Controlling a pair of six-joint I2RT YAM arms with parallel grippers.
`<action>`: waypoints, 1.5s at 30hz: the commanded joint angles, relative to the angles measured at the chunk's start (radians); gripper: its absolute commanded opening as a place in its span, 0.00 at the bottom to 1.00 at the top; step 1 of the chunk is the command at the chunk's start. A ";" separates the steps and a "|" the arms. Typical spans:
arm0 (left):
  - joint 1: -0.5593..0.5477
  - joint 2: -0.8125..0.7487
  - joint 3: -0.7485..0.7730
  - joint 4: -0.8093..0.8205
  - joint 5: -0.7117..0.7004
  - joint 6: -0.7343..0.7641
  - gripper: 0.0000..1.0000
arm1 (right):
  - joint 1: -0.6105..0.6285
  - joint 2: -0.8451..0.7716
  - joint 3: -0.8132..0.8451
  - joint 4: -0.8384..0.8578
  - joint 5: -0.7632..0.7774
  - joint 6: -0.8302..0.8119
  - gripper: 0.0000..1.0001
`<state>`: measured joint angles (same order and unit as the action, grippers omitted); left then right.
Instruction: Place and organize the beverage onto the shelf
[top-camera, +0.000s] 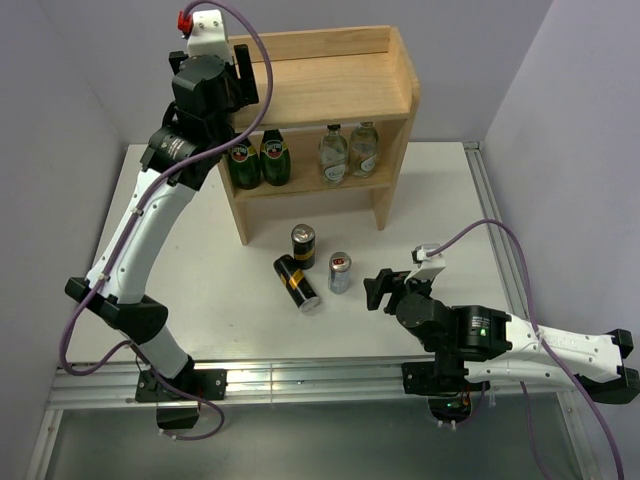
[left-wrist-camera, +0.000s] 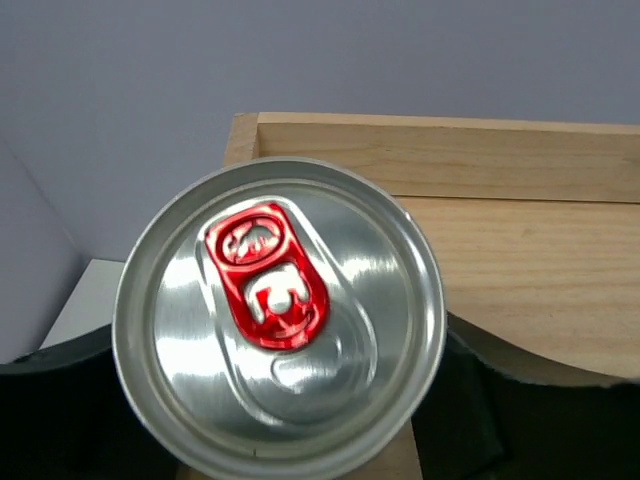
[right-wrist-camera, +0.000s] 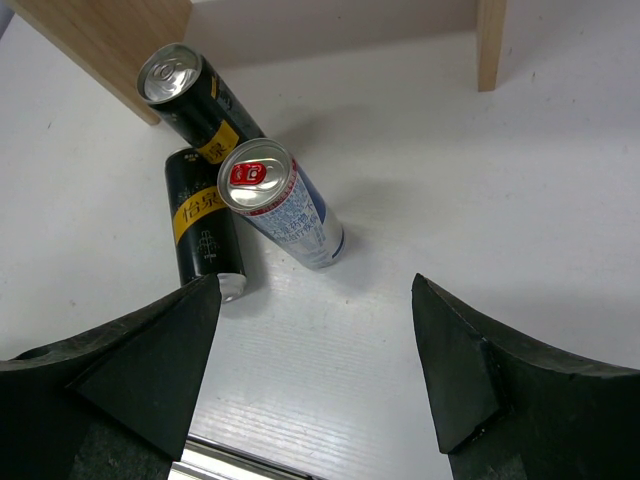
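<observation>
My left gripper is open around a silver can with a red tab at the left end of the wooden shelf's top board; the board also shows in the left wrist view. Two clear bottles stand on the lower tier. On the table stand a blue-and-silver can and a black-and-gold can. A second black-and-gold can lies on its side. My right gripper is open and empty, right of these cans.
Two green bottles stand at the left of the lower tier. The shelf's front legs reach the table just behind the cans. Walls close in on both sides of the table. A metal rail runs along the near edge.
</observation>
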<state>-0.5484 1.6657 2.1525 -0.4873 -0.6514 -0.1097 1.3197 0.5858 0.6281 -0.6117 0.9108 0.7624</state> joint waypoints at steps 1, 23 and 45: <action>0.016 0.003 -0.008 -0.033 -0.007 -0.008 0.81 | 0.006 -0.006 -0.005 0.023 0.028 0.015 0.84; 0.028 0.016 -0.032 -0.057 0.018 -0.033 0.96 | 0.006 0.000 -0.010 0.033 0.030 0.006 0.84; -0.100 -0.368 -0.324 -0.117 0.055 -0.133 0.99 | 0.006 0.032 -0.010 0.035 0.046 0.012 0.84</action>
<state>-0.6178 1.3815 1.8214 -0.5785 -0.5842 -0.2100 1.3197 0.6079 0.6205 -0.5926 0.9234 0.7650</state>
